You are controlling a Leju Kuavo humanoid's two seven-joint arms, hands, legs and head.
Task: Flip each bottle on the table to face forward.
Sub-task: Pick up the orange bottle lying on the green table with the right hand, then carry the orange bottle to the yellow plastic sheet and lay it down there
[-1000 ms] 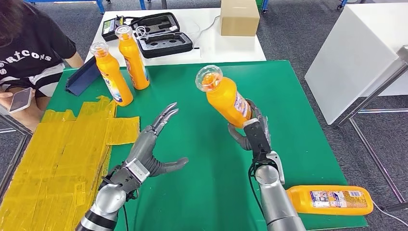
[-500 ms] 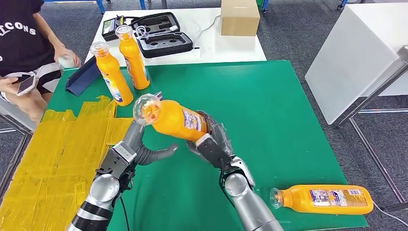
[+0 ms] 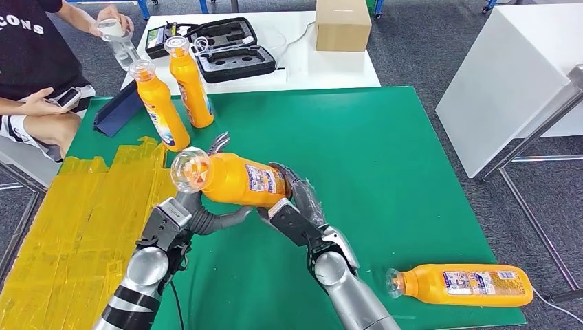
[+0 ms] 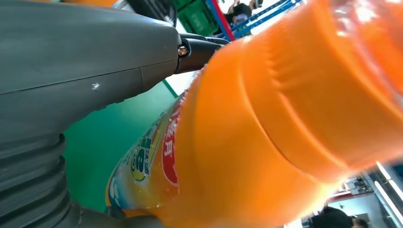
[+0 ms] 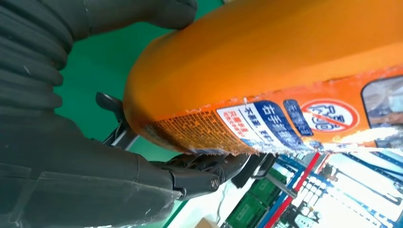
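bottle (image 3: 237,181) near-level, cap toward left hand (image 3: 180,218), possibly touching; right hand (image 3: 294,210) grips base.

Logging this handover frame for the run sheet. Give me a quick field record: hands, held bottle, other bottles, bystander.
right hand: grips the base end of the held bottle
left hand: under the bottle's neck end, thumb and fingers to either side of it; grip cannot be told
held bottle: orange, lying nearly level above the green mat, clear cap toward the robot's left
standing bottles: two, upright at the mat's far left
lying bottle: on its side at the near right edge, label up
person: seated at far left, holding a clear cup
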